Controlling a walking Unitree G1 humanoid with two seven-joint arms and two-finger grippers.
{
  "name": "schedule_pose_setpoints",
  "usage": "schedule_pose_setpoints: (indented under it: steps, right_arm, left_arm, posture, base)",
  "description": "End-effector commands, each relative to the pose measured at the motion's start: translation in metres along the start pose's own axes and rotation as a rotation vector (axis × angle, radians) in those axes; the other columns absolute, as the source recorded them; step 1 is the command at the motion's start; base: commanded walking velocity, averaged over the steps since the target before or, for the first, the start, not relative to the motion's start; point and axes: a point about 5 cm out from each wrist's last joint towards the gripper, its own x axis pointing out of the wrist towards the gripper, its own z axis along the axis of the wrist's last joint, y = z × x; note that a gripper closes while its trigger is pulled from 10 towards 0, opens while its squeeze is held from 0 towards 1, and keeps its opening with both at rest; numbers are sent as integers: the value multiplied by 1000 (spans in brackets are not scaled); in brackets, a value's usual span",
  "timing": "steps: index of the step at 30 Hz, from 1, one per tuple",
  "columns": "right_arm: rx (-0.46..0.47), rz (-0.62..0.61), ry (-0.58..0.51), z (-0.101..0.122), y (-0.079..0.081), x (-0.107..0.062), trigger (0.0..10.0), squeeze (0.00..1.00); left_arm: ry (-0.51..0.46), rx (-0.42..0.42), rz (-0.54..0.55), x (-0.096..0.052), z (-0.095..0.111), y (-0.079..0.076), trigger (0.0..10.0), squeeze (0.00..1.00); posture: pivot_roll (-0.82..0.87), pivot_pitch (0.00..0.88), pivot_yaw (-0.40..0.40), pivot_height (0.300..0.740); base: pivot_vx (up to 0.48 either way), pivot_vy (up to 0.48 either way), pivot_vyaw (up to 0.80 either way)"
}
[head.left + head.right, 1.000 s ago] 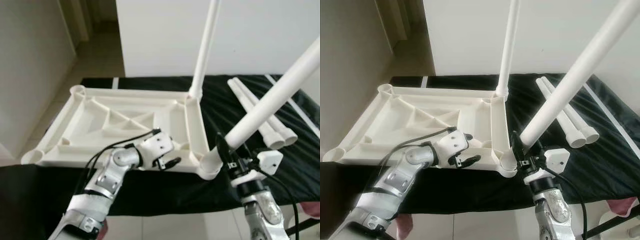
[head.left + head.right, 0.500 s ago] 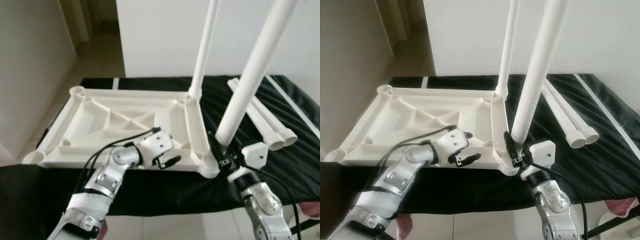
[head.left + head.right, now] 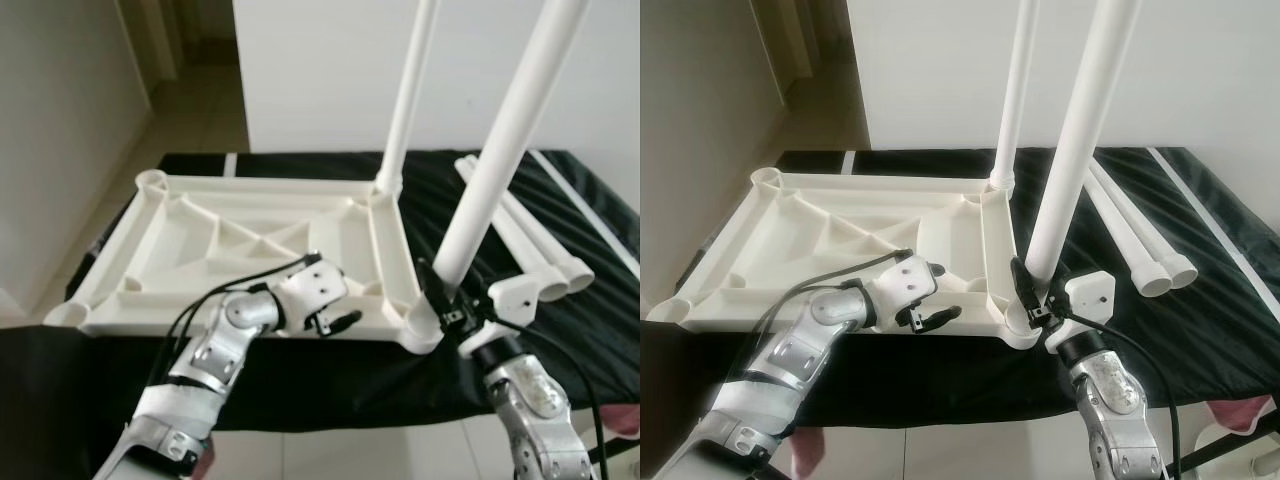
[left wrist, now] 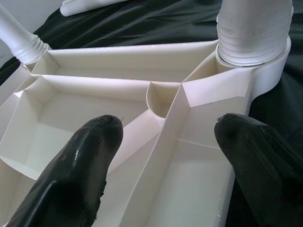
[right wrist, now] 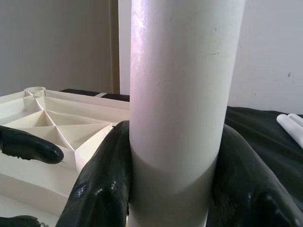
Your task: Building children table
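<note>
A white plastic tabletop (image 3: 250, 250) lies upside down on a black cloth (image 3: 600, 300), its ribbed underside facing up, spanning the centre and left of the head views. One white leg (image 3: 408, 100) stands upright in the far right corner socket, rising out of the top of the frame.

The right gripper (image 3: 1030, 295), at lower right of centre in the head views, has its two black fingers closed around the base of a second white leg (image 3: 1080, 130). That leg stands nearly upright, leaning slightly to the right, with its lower end seated at the near right corner socket (image 3: 422, 325) of the tabletop. In the right wrist view the fingers (image 5: 102, 184) press against both sides of the tube.

The left gripper (image 3: 338, 322) rests at the near edge of the tabletop, just left of that same corner. In the left wrist view its fingers (image 4: 80, 165) are spread wide apart over the ribbed underside, holding nothing, with the threaded base of the second leg visible in its socket beyond them.

Two spare legs (image 3: 530, 240) lie side by side on the cloth at the right of the frame, well apart from the tabletop.
</note>
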Motion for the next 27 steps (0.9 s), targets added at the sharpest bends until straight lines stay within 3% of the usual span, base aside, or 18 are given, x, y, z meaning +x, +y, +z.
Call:
schedule_pose_setpoints:
  steps: [1, 8, 16, 18, 21, 23, 27]
  right_arm:
    - [63, -109, 355, -59, -13, -28, 10000, 0]
    - [78, -182, 374, -63, -20, -30, 10000, 0]
    - [69, -307, 321, -59, -20, -30, 10000, 0]
    - [59, -515, 286, -59, -21, -29, 10000, 0]
    - [73, -604, 268, -59, -21, -28, 10000, 0]
    - [91, -743, 261, -60, -22, -26, 10000, 0]
    - [88, -823, 261, -60, -22, -21, 10000, 0]
  left_arm:
    - [11, 9, 75, -2, 0, 4, 10000, 0]
    - [10, 9, 73, -2, 1, 4, 10000, 0]
    - [12, 9, 77, -3, 0, 4, 10000, 0]
    - [11, 9, 76, -3, 0, 4, 10000, 0]
    - [11, 10, 75, -3, 0, 4, 10000, 0]
    - [9, 11, 73, -2, 1, 4, 10000, 0]
    - [5, 13, 72, -1, 2, 4, 10000, 0]
  posture:
    - [26, 20, 12, 740]
    - [26, 21, 13, 740]
    - [29, 21, 7, 740]
    - [34, 17, 3, 740]
    - [34, 13, 3, 740]
    - [36, 7, 2, 740]
    - [40, 0, -1, 740]
  base:
    - [0, 0, 0]
    - [0, 0, 0]
    - [0, 0, 0]
    - [0, 0, 0]
    - [0, 0, 0]
    - [0, 0, 0]
    - [0, 0, 0]
